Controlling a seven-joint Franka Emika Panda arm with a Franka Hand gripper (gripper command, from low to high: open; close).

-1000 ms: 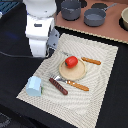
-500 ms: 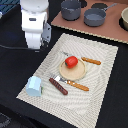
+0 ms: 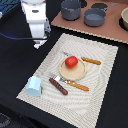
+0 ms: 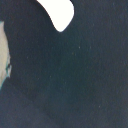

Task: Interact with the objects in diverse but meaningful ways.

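My gripper (image 3: 37,43) hangs over the black table, off the mat's corner on the exterior view's left. A white elongated piece (image 3: 36,46) sticks out below it, and the gripper looks shut on it. The piece shows large and blurred in the wrist view (image 4: 59,14), where the fingers are hidden. A red tomato (image 3: 71,62) sits on a round wooden plate (image 3: 75,75) in the middle of the beige mat (image 3: 100,95). A dark brown sausage (image 3: 58,86) lies on the mat by the plate. A light blue cup (image 3: 34,86) stands at the mat's near corner on the exterior view's left.
Two orange-handled pieces of cutlery (image 3: 91,61) (image 3: 75,84) lie beside the plate. Two grey pots (image 3: 71,9) (image 3: 95,17) stand on a brown board (image 3: 112,30) at the back. The mat's pale edge (image 4: 4,55) shows in the wrist view.
My gripper has moved from over the mat's edge toward the exterior view's left, out over the black table, taking the white piece with it. The things on the mat have not moved.
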